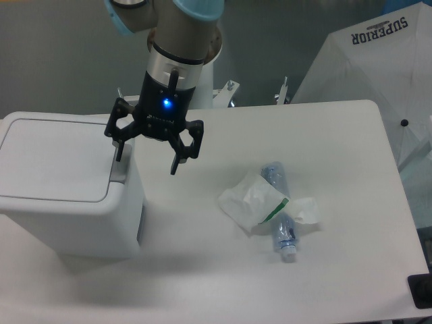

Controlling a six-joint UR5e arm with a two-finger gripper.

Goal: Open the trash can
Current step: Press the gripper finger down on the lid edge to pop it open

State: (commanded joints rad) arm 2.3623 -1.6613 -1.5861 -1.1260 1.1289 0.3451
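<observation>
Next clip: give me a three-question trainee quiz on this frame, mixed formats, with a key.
1. True or false: the lid of the trash can is shut.
2. Where is the tool?
A. by the bin's grey tab
B. on the bottle
C. off the table
3. Fill in: the clear plastic bottle lies partly under a crumpled white ____.

Key:
1. True; the lid lies flat.
2. A; its open fingers straddle the bin's right edge above the tab. Whether they touch it cannot be told.
3. Wrapper.
</observation>
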